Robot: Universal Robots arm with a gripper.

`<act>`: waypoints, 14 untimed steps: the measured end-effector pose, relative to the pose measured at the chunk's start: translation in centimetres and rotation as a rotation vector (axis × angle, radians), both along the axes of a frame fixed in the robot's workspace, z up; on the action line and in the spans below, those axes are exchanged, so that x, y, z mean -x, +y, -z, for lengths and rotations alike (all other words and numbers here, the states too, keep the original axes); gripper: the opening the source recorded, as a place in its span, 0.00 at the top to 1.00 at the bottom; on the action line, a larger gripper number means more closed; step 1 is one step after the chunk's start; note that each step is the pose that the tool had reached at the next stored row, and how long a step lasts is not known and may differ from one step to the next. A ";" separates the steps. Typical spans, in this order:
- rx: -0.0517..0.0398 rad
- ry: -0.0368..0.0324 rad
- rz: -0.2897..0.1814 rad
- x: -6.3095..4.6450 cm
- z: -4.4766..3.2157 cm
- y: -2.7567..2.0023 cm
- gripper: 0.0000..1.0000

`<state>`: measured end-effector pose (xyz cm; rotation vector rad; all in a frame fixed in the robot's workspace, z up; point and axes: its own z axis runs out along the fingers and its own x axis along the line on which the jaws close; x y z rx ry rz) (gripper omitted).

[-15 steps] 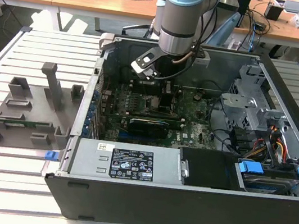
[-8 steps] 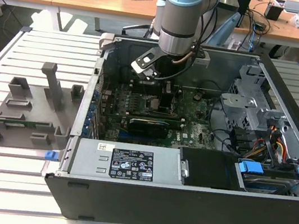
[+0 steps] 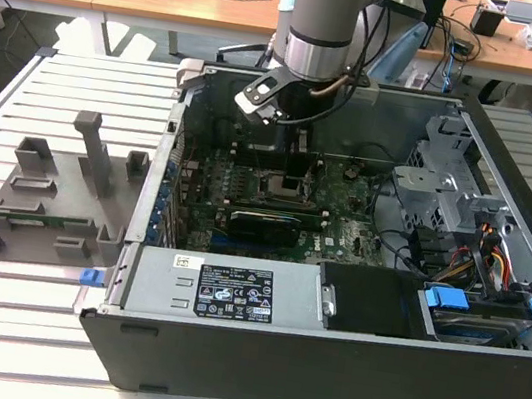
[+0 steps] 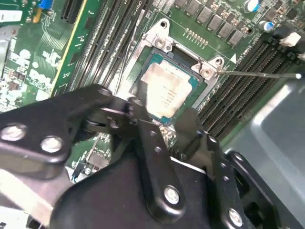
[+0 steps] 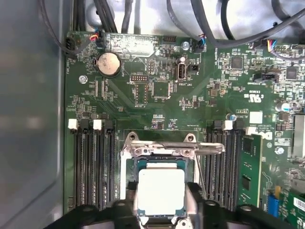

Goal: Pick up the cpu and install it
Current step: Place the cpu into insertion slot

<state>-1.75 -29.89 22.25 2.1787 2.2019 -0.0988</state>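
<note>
Second wrist view: cpu (image 4: pixel 167 94), faint print (image 4: pixel 169 101)

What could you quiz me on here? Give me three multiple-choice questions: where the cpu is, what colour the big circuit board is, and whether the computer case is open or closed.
1. Where is the cpu?
A) on the grey tray outside the case
B) at the socket on the motherboard
C) on the wooden desk

2. What colour is the motherboard?
A) green
B) red
C) white

3. The computer case is:
A) shut under a cover
B) wrapped in plastic
C) open, its insides showing

Answers:
1 B: both wrist views show its silver-grey top by the socket's metal frame, between the black memory slots.
2 A: the board is green in every view.
3 C: the exterior view looks straight onto the board inside the case.
</note>
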 end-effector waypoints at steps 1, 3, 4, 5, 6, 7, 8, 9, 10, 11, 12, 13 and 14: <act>-0.0001 -0.0001 0.000 0.0 -0.19 0.00 0.53; 0.0000 -0.0001 0.000 0.0 -0.61 0.00 0.71; -0.0002 -0.0001 0.000 0.0 -1.04 0.00 0.77; 0.0000 0.0000 0.000 0.0 -1.37 0.00 0.83; -0.0001 -0.0001 0.000 0.0 -1.83 0.00 0.83; -0.0002 -0.0001 0.000 0.0 -2.48 0.00 0.89; 0.0000 0.0000 0.000 0.0 -3.34 0.00 0.89; -0.0002 -0.0001 0.000 0.0 -3.93 0.00 0.89; -0.0002 -0.0001 0.000 0.0 -4.34 0.00 0.89; 0.0001 0.0000 0.000 0.0 -4.94 0.00 0.89; 0.0000 0.0000 0.000 0.0 -5.28 0.00 0.89; -0.0002 -0.0001 0.000 0.0 -5.85 0.00 0.89; -0.0001 0.0000 0.000 0.0 -6.22 0.00 0.89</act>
